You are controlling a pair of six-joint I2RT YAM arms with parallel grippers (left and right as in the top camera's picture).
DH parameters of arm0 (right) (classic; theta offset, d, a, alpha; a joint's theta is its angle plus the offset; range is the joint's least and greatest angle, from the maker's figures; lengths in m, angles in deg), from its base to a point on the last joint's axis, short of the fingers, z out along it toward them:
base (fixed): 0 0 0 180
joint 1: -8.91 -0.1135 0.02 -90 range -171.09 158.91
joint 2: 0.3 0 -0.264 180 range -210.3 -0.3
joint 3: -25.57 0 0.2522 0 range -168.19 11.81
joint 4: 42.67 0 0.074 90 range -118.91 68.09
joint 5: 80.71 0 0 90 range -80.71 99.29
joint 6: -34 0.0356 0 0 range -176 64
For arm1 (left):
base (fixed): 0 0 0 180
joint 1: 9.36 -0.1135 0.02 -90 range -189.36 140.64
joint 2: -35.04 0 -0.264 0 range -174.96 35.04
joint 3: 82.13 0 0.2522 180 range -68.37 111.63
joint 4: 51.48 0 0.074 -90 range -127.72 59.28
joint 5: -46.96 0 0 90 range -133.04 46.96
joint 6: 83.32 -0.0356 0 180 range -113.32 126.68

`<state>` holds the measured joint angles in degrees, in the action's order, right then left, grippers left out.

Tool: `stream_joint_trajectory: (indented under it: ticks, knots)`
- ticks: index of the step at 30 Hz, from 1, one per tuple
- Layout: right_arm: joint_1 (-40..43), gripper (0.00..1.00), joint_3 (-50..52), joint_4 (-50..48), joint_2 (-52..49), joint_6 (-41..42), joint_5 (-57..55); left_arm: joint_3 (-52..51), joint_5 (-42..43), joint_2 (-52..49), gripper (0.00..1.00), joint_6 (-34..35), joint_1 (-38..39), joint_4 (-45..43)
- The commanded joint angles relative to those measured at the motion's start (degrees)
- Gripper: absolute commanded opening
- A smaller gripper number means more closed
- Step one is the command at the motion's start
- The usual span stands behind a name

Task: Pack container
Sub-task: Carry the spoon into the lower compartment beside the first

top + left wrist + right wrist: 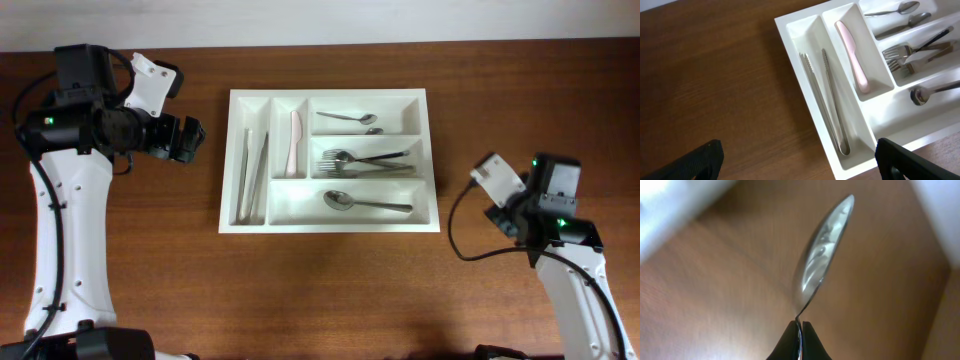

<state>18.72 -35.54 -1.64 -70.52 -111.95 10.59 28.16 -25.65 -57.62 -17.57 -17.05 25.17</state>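
Observation:
The container [330, 227], a white cutlery tray, lies in the middle of the table. It holds metal tongs [251, 165], a pink knife [294, 145], small spoons [345, 117], forks [365, 160] and a large spoon [365, 203]. My left gripper [190, 140] hovers open just left of the tray. In the left wrist view its fingers [700, 160] are spread wide over bare wood and the container's corner [790, 37], with nothing between them. My right gripper [801, 324] is shut on the handle of a metal spoon [822, 255], held above the table right of the tray.
The right arm's wrist [520, 195] hangs over the table's right part and hides its fingers from overhead. Bare wooden tabletop [330, 290] surrounds the tray. The left arm [60, 220] stretches along the left edge.

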Motion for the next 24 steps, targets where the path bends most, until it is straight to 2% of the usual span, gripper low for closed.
stream_joint_trajectory:
  ticks: [1,5,11,18,24]
  knots:
    - [-5.4,0.04,-3.3,-1.9,1.0,-4.8,11.3,0.2,0.6,1.4,0.99,-0.7,0.0,0.0]
    - [-12.3,0.04,-3.7,-5.8,0.8,-7.7,17.9,0.2,0.6,1.4,0.99,-0.7,0.0,0.0]
    - [-21.0,0.04,-3.7,-6.6,-3.8,-12.0,20.0,0.2,0.6,1.4,0.99,-0.7,0.0,0.0]
    - [-23.3,0.04,-3.7,-11.8,-12.8,-13.3,22.9,0.2,0.6,1.4,0.99,-0.7,0.0,0.0]
    - [-23.4,0.04,-3.7,-14.3,-16.0,-15.9,29.4,0.2,0.6,1.4,0.99,-0.7,0.0,0.0]
